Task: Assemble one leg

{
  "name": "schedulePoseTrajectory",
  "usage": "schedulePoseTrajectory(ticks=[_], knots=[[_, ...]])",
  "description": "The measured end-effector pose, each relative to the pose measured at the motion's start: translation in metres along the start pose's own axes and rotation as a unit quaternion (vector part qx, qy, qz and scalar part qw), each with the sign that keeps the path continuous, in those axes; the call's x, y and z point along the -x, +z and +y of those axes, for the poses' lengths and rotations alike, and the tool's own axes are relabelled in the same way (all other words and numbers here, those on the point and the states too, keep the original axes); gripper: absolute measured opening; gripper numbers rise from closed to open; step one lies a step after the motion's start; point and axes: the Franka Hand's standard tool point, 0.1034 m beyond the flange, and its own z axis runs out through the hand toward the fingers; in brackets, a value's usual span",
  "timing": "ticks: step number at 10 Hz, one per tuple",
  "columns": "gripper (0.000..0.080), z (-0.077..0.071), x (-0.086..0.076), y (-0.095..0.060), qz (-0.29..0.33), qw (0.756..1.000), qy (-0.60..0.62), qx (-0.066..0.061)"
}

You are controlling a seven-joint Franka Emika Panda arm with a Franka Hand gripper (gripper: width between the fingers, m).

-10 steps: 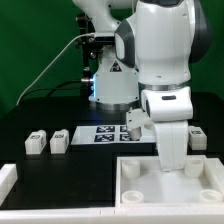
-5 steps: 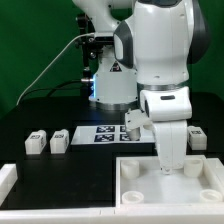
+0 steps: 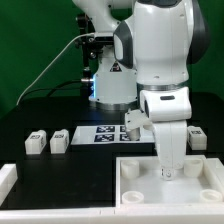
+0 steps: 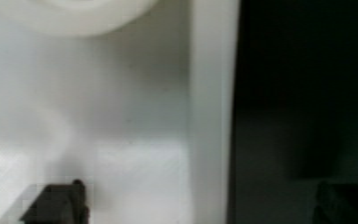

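Two legs [image 3: 37, 142] [image 3: 60, 140] lie on the black table at the exterior view's left, and a third leg [image 3: 198, 137] lies at the right behind the arm. My gripper [image 3: 173, 170] points straight down at the back edge of the large white tray-like part [image 3: 140, 185]. In the wrist view the dark fingertips [image 4: 55, 204] stand wide apart with the tray's white floor and wall [image 4: 211, 120] between them. The gripper [image 4: 201, 205] is open and holds nothing.
The marker board [image 3: 103, 133] lies on the table behind the tray, left of the gripper. A white strip [image 3: 8, 176] lies at the front left edge. The arm's base and a lit device [image 3: 108, 85] stand at the back against a green backdrop.
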Motion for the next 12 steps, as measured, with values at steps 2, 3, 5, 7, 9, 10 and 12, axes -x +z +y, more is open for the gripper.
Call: schedulePoseTrajectory(ticks=[2, 3, 5, 7, 9, 10, 12], knots=[[0.0648, 0.000, 0.000, 0.000, 0.000, 1.000, 0.000, 0.000], [0.0649, 0.000, 0.000, 0.000, 0.000, 1.000, 0.000, 0.000], [0.0649, 0.000, 0.000, 0.000, 0.000, 1.000, 0.000, 0.000], [0.0649, 0.001, 0.000, -0.014, -0.007, 1.000, 0.030, -0.006], [0.0649, -0.006, -0.016, -0.038, -0.008, 0.995, 0.094, 0.008], [0.0649, -0.011, -0.027, -0.045, -0.006, 0.989, 0.146, 0.012], [0.0649, -0.020, -0.052, -0.051, 0.001, 0.955, 0.295, 0.012]])
